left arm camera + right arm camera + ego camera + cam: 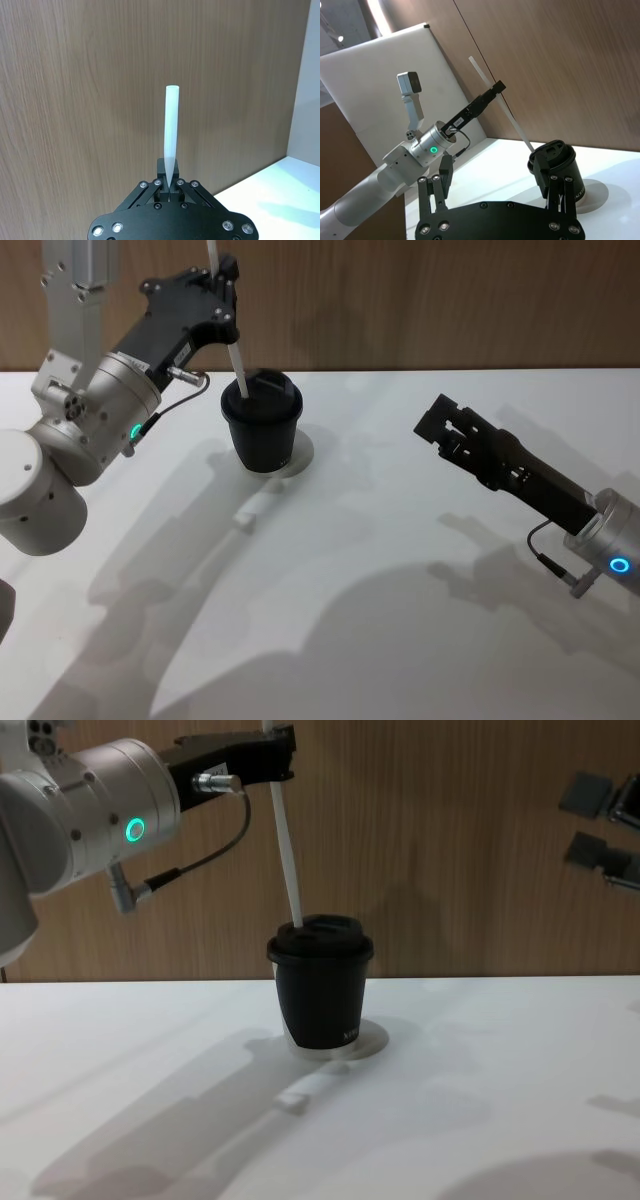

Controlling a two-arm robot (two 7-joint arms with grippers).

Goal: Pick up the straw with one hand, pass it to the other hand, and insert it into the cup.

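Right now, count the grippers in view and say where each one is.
2. The left gripper is above the cup, shut on the straw whose lower end meets the lid. The right gripper hangs open to the cup's right, empty.

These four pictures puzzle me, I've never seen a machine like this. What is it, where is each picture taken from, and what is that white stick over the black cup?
It is a robot with two arms, each ending in a two-fingered gripper. One picture looks down from its head, one looks across the table from its chest, and one comes from each wrist. The left gripper is shut on a white straw, whose lower end meets the lid of a black cup; how deep it goes cannot be seen. The cup stands on a white table. The right gripper hangs open and empty off to the cup's right. The left wrist picture shows the straw's free end pointing at a wooden wall.
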